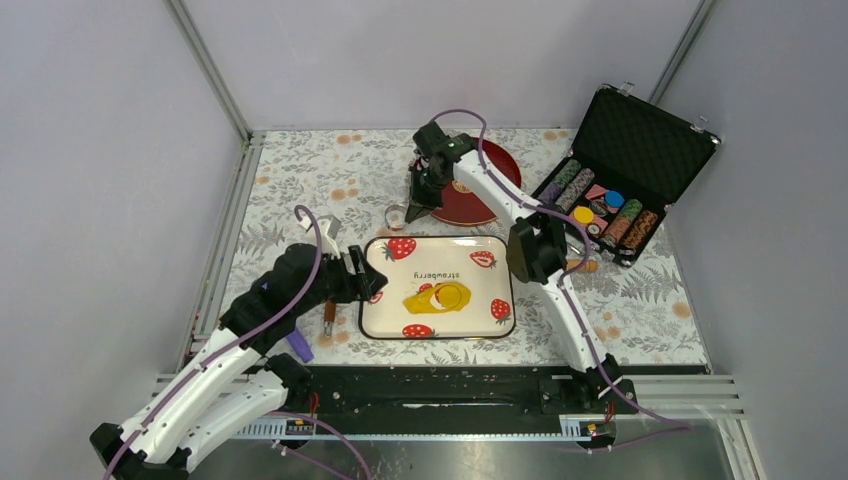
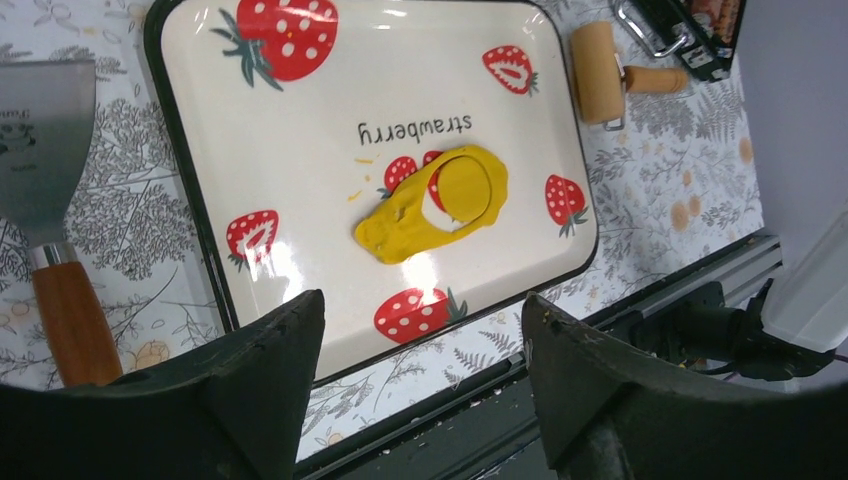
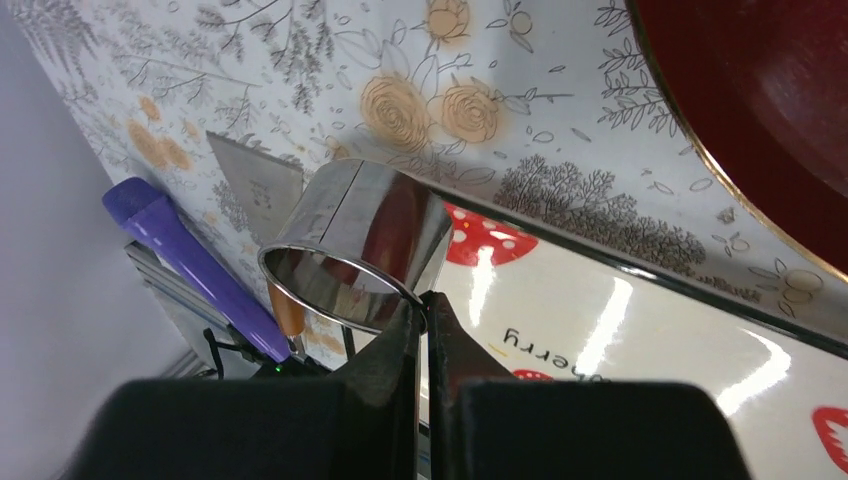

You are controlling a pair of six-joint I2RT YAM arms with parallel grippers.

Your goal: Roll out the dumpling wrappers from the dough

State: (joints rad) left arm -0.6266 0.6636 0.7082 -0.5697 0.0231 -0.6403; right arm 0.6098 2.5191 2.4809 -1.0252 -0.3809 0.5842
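Grey walls (image 1: pixel 100 150) and aluminium posts (image 1: pixel 205 65) close in a surface covered by a matt floral tablecloth (image 1: pixel 300 180). A glossy cream tray (image 1: pixel 460 322) printed with strawberries, with rounded corners and a dark rim, lies at the middle of the surface's near edge. On it, towards the tray's near edge, is the dough (image 2: pixel 400 225): a soft, bright yellow patch pressed flat, with ragged edges. One dumpling wrapper (image 2: pixel 464 187), a smooth round disc, sits inside a cut hole in that patch.

The left gripper (image 2: pixel 422 320) hovers over the tray's left edge, jaws spread wide with nothing between them. The right gripper (image 3: pixel 424 310) hangs between the tray's far left corner and a shiny dark red plate (image 1: pixel 490 195) near the far edge; its fingers pinch the thin wall of a polished metal ring cutter (image 3: pixel 355 240).

A steel scraper (image 2: pixel 45 150) with a wooden handle and a purple-handled tool (image 3: pixel 190 265) lie just left of the tray. A wooden rolling pin (image 2: pixel 600 70) lies off its right side. An open poker chip case (image 1: pixel 650 130) fills the far right corner. Bare cloth lies along the left and far edges.
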